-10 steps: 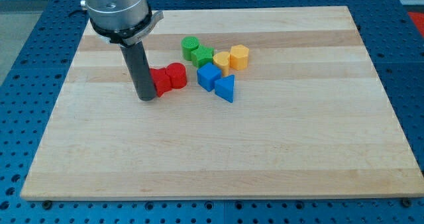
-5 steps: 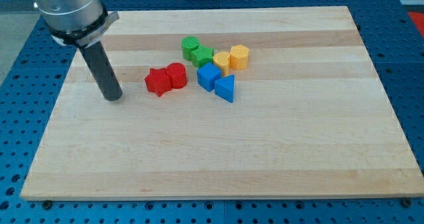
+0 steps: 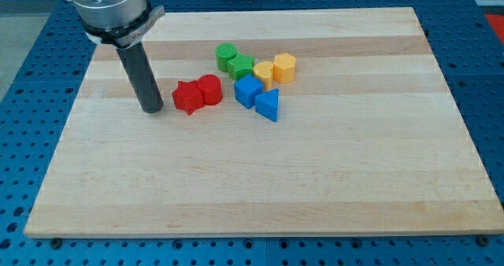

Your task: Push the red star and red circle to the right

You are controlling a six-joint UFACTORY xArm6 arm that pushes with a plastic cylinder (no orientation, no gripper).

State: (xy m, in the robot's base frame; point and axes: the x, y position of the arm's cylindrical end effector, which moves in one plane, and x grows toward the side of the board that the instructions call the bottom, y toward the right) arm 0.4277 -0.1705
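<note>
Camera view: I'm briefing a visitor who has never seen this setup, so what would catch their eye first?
First, the thick dark rod coming down from the view's top left, my tip resting on the wooden board just left of the red star, apart from it. Next, the bright cluster at centre: the red star touching the red circle, then green blocks, yellow blocks, and a blue cube and blue triangle packed to their right.

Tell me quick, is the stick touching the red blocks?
My tip: holding nothing, just left of the red star with a small gap; the red circle sits against the star's right side.
</note>
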